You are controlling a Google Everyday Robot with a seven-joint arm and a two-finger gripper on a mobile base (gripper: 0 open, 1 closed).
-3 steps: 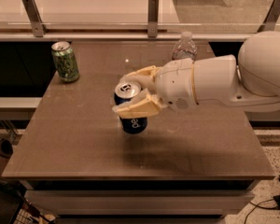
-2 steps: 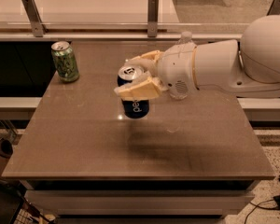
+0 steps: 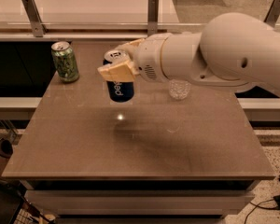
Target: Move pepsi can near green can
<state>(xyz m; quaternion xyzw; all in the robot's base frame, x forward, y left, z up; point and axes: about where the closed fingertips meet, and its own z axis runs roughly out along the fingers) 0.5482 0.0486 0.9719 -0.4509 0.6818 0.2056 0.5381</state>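
Note:
The pepsi can point(image 3: 121, 88) is dark blue with white lettering and a silver top. My gripper point(image 3: 119, 62) is shut on its upper part and holds it upright, lifted above the brown table point(image 3: 130, 139) near the middle back. The green can point(image 3: 65, 62) stands upright at the table's back left corner, about a can's width to the left of the pepsi can. My large white arm point(image 3: 224, 55) reaches in from the right.
A clear plastic water bottle point(image 3: 179, 88) stands behind my arm, right of the pepsi can; only its base shows. A glass railing with metal posts point(image 3: 152, 10) runs behind the table. Cables lie on the floor at the lower right.
My gripper has carried the pepsi can up and to the back left, closer to the green can. The green can and the bottle have not moved.

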